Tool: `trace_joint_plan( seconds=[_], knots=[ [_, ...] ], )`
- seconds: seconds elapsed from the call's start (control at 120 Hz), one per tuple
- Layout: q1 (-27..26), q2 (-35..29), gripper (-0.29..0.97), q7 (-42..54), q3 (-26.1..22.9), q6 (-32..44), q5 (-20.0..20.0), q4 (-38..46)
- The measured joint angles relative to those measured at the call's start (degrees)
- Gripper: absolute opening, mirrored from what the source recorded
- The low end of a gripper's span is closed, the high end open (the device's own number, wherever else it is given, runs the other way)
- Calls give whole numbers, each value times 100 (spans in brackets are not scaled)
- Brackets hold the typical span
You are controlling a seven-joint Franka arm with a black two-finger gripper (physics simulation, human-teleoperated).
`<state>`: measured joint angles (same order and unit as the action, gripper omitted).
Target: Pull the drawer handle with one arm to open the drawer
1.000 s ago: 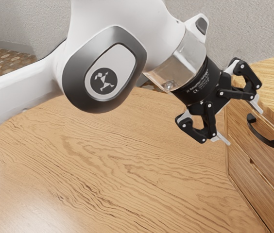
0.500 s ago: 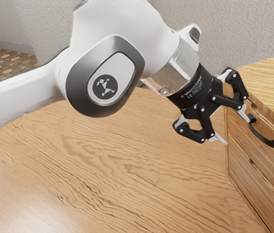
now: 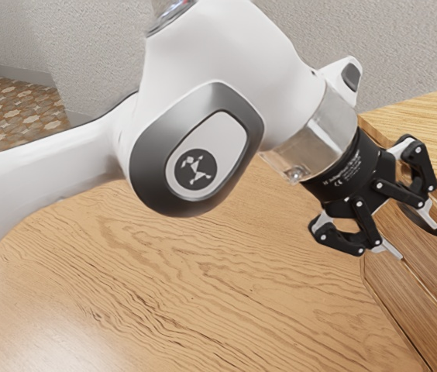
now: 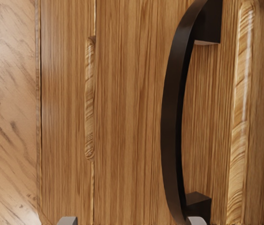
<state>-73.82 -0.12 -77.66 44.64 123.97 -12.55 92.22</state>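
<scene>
1. Surface. My pincer (image 3: 420, 239) hangs over the far edge of a table (image 3: 164, 279) of light oak-grain wood with strong wavy figure. Directly ahead of the pincer stands a cabinet (image 3: 428, 116) in matching wood, its top above the pincer.

2. Room. Behind my arm (image 3: 63, 178) runs a grey, rough-textured wall (image 3: 56, 39). At its foot lies a floor (image 3: 9, 108) with a brown and cream tile pattern, well apart from the pincer.

3. Pincer state. The fingers stand spread wide and clamp nothing. In the wrist view two grey fingertips (image 4: 67, 221) show at the lower edge.

4. Task item. The drawer (image 4: 132, 117) faces the pincer squarely, with vertical-running grain in the wrist view. Its handle (image 4: 170, 117), a black curved bar on two black feet, lies just ahead of the pincer, between the fingertips and closer to one of them. Contact cannot be confirmed. I cannot tell whether the drawer stands out from the cabinet.

5. Markings. The grey joint cap behind the pincer carries a white geometric emblem (image 3: 195, 165). A line of white print (image 3: 342, 175) runs along the black body of the pincer, too small to read.
</scene>
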Motion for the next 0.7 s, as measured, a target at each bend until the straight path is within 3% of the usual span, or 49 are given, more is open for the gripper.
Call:
trace_joint_plan(
  seconds=[0.7],
  knots=[
    [106,93,21,115,3,179,-60,9]
  ],
)
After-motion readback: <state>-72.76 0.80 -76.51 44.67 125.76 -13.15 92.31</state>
